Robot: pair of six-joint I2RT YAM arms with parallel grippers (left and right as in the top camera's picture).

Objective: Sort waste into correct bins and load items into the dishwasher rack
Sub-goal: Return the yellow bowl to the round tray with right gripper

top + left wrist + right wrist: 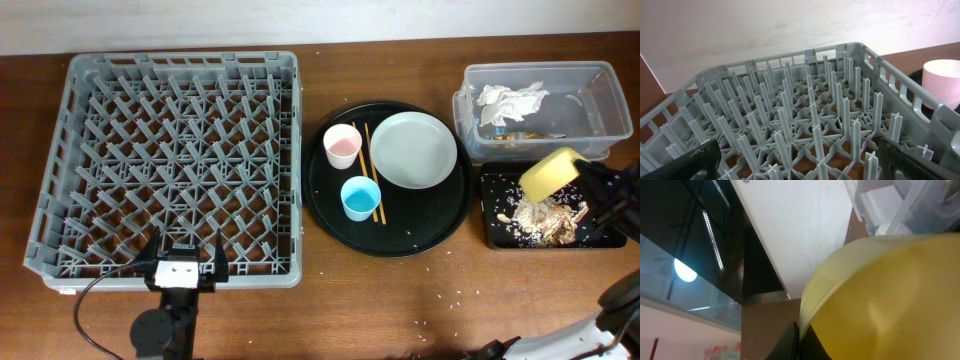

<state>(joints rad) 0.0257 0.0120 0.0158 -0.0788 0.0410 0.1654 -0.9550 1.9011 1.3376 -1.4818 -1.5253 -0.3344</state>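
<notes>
Overhead I get bright, even light that seems to fall from above, so the dishwasher rack (170,165) throws only short, soft shadows onto the table (400,300). The plate (413,150) runs pale, almost washed out, and the clear tub (600,90) carries glints. The rack's sides bow a little near the frame edge. On my left wrist view the middle pegs are crisp, but the fingers (695,160) of the left gripper (800,165) are dark smears in the bottom corners, and the pink cup (942,82) blows out nearly white. My right wrist view is soft — the yellow bowl (880,300) sits too close to focus, while a round lamp (685,270) and a strip light (712,232) flare against a dark panel (670,210).
</notes>
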